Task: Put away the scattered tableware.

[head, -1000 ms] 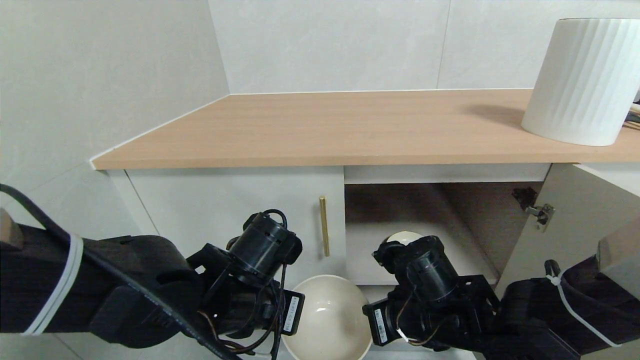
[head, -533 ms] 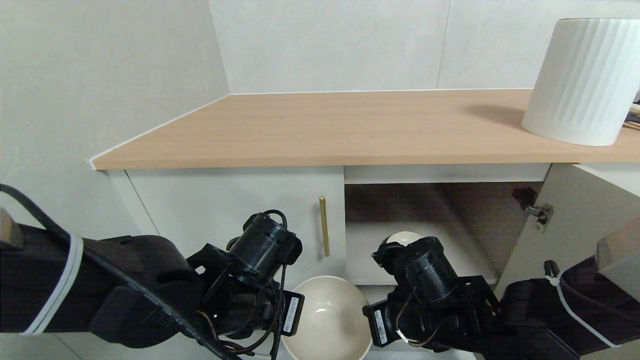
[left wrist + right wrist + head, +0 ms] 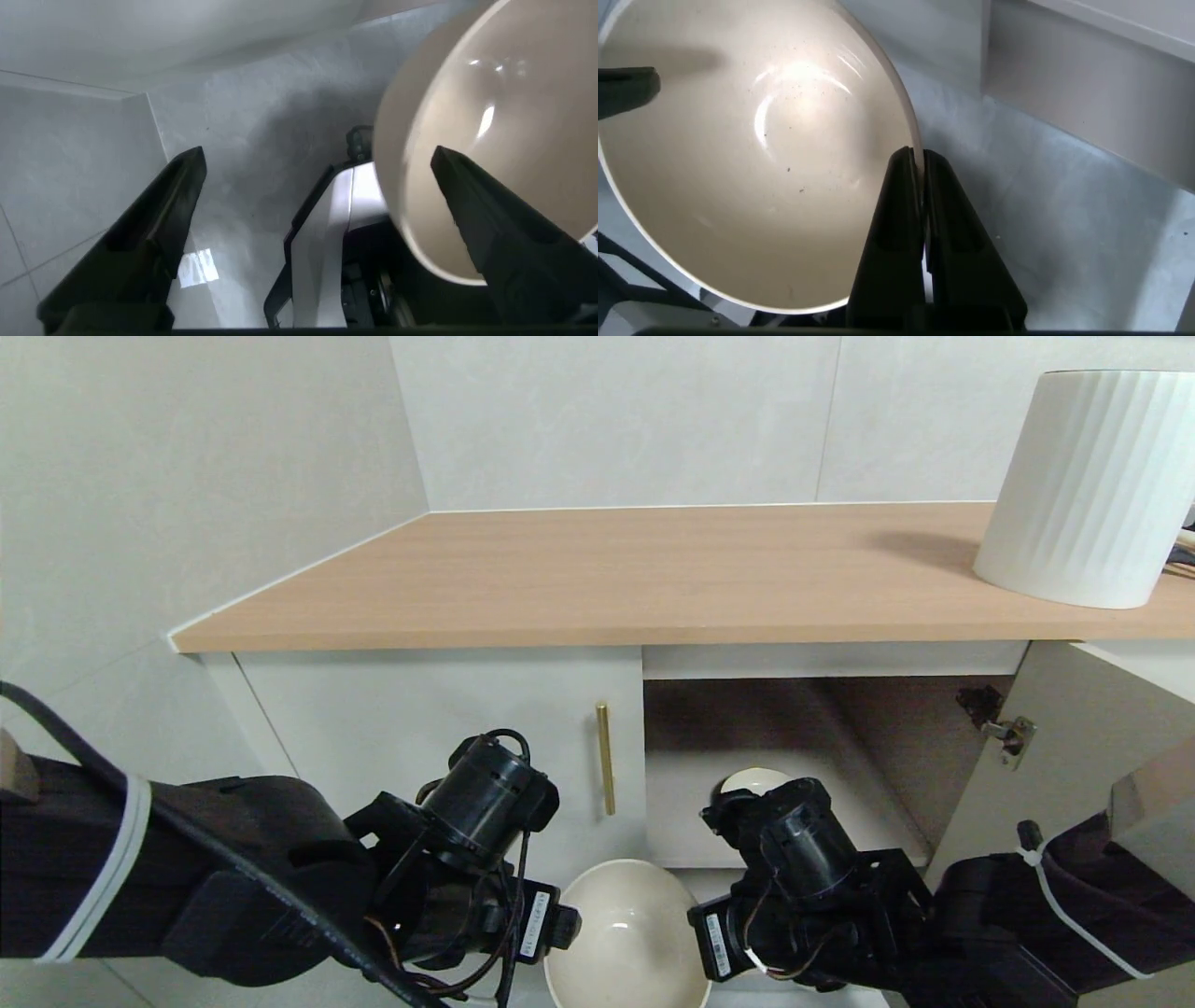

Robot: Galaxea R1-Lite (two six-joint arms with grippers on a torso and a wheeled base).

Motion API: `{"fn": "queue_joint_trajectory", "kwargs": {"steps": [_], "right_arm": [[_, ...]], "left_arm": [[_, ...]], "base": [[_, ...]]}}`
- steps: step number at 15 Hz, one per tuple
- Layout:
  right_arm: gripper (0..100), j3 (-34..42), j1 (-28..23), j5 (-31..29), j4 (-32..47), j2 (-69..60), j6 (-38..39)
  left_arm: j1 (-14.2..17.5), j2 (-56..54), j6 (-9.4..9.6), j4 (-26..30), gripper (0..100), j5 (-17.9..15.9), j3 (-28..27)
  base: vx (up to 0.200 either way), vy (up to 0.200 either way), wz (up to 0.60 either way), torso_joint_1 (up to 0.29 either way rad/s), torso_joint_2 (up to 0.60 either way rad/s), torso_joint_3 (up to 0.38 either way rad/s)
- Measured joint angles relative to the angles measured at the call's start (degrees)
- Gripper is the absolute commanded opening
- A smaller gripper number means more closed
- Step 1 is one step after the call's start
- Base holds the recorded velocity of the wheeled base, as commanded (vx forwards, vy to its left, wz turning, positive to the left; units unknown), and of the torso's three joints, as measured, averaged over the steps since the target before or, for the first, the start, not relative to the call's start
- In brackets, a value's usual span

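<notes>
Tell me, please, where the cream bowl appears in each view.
Head view: bowl low at centre, between both arms.
Left wrist view: bowl beside one finger of the open left tool.
Right wrist view: bowl, rim pinched by the right tool.
Shared landmark: the left tool's finger by the rim.

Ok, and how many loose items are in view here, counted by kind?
Bowl, rim pinched in the right gripper: 1
Cream rounded piece inside the open cabinet, partly hidden: 1
White ribbed container on the countertop: 1
Total: 3
</notes>
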Motion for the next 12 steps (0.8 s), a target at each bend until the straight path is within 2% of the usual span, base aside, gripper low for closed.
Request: {"fn": "queue_joint_trajectory", "kwargs": {"steps": [5,7,10,12], "right_arm": [[0,-0.2,-0.7,0.0,3.1,1.1,-1.8],[0,0.0,-1.7,-2.0,5.5,1.4,-4.1],[0,-0.2,-4.6,-5.5,6.6,2.0,-4.4],[0,-0.7,-8.9,-6.2,6.5,2.7,-4.3]], "left_arm": [[0.0,0.0,-0.07,-0.1,100,-0.2,-0.1],[0.0,-0.1,-0.07,-0.1,100,-0.2,-0.1],[0.0,-0.3,-0.1,-0.1,100,-0.2,0.0],[0.0,-0.4,-0.07,-0.1,100,-0.2,0.0]], "base": [[0.0,0.0,0.0,0.0,0.0,0.0],[0.0,0.0,0.0,0.0,0.0,0.0],[0.0,0.0,0.0,0.0,0.0,0.0],[0.0,0.0,0.0,0.0,0.0,0.0]]}}
